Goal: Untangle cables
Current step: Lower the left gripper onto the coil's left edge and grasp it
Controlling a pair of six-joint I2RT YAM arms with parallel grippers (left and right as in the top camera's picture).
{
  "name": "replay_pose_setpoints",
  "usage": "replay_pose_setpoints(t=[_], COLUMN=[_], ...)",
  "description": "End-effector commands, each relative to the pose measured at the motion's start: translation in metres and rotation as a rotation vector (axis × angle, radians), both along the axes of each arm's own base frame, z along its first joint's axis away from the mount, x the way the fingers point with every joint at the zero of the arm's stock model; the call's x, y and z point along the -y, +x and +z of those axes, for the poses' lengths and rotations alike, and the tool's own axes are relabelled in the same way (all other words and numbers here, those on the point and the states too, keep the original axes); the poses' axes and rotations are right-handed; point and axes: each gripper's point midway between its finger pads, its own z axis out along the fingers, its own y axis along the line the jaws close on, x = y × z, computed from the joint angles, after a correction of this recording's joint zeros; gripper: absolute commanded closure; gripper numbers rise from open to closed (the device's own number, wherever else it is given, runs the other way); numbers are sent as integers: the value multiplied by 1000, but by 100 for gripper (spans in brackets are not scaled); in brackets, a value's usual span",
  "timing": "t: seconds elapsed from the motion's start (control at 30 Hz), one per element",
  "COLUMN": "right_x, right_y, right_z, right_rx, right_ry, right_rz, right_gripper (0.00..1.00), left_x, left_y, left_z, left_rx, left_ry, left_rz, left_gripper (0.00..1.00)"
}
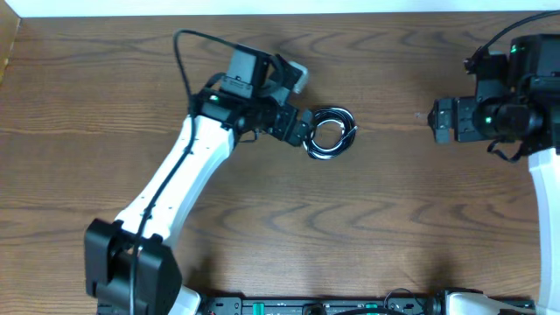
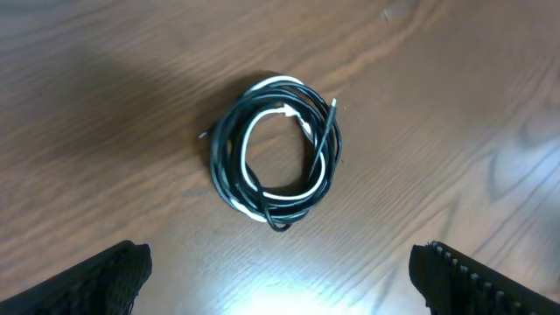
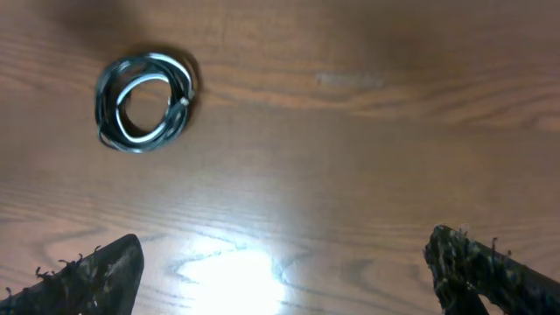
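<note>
Wood table (image 1: 262,219), left gripper (image 1: 304,131) with jaws spread wide high above the cables (image 1: 331,133), not touching them, right gripper (image 1: 435,120) also spread wide and well apart from them, cables lying as one black-and-white coil between the two, nothing pinched.

The left arm (image 1: 188,175) is reaching out from its base at the lower left, its white link slanting up and to the right and its wrist bending toward the middle. The left gripper (image 1: 304,131) is held high and facing down with its jaws spread wide, its dark fingers (image 2: 96,280) showing only at the bottom corners of its own camera. The right arm (image 1: 544,188) is sitting folded at the far right. The right gripper (image 1: 440,121) is pointing left, well apart from the other, jaws gaping wide.
</note>
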Motion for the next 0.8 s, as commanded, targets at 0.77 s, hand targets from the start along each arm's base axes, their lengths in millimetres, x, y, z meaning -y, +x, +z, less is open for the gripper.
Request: replay_pose_setpoints(t=[0.77], right_x=[-18], right_y=[-31], right_z=[-52], right_rx=[-152], right_ry=[93], right_rz=[27], right_gripper=[1], left_x=[29], left_y=[65], left_z=[-128], left_rx=[-24], left_ry=[40], left_rz=[28], left_gripper=[2])
